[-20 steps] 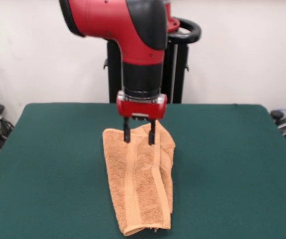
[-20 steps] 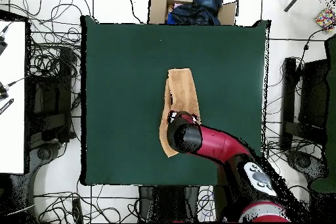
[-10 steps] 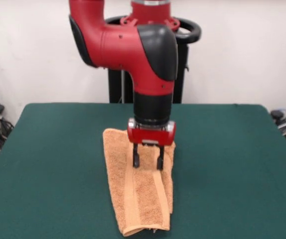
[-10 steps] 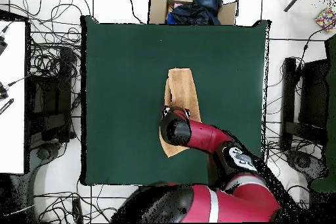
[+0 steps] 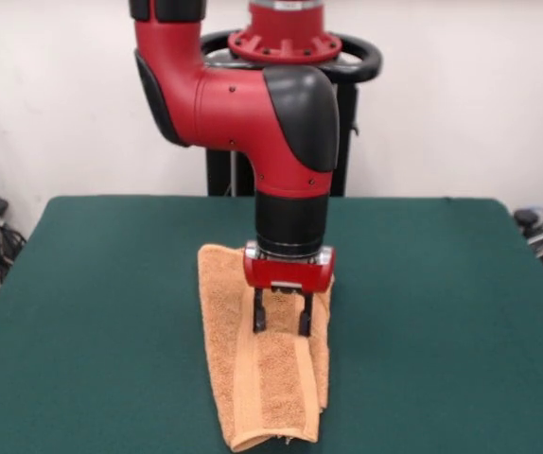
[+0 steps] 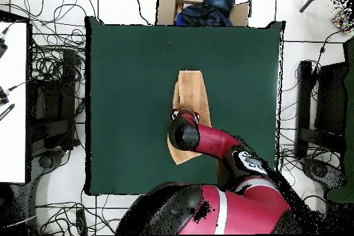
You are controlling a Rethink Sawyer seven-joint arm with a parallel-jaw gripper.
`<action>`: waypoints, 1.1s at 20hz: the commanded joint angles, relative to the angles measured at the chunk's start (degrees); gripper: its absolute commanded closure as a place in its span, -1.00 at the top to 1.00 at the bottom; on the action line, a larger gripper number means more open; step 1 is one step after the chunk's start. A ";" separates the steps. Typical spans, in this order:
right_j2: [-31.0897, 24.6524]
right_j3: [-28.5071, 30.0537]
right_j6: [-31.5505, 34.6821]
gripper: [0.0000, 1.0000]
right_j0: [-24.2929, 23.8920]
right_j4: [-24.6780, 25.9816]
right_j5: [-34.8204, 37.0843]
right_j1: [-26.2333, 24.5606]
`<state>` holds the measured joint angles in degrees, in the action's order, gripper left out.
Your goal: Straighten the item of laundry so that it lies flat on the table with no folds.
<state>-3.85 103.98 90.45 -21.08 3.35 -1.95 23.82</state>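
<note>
The orange-tan towel, the item of laundry (image 5: 267,378) (image 6: 192,93), lies as a long narrow strip along the middle of the green table (image 5: 92,322) (image 6: 124,81). It is folded lengthwise, with a raised fold along its right side in the front view. My gripper (image 5: 280,324) points straight down over the towel's middle, its two dark fingers apart and their tips at the cloth. Nothing is held between them. In the overhead view the arm (image 6: 185,133) covers the gripper and the near half of the towel.
A cardboard box with dark clothes (image 6: 200,8) stands just beyond the table's far edge in the overhead view. Cables (image 6: 48,60) lie on the floor around the table. Dark stands (image 6: 321,109) flank its right side.
The gripper has travelled from the towel's far end toward its middle and come down lower. The raised far end of the cloth is now hidden behind the gripper.
</note>
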 commanded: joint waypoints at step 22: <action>-13.99 -6.77 -2.17 -1.00 -18.72 8.93 13.31 0.22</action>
<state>-15.00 103.71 90.45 -35.18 9.69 6.36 24.16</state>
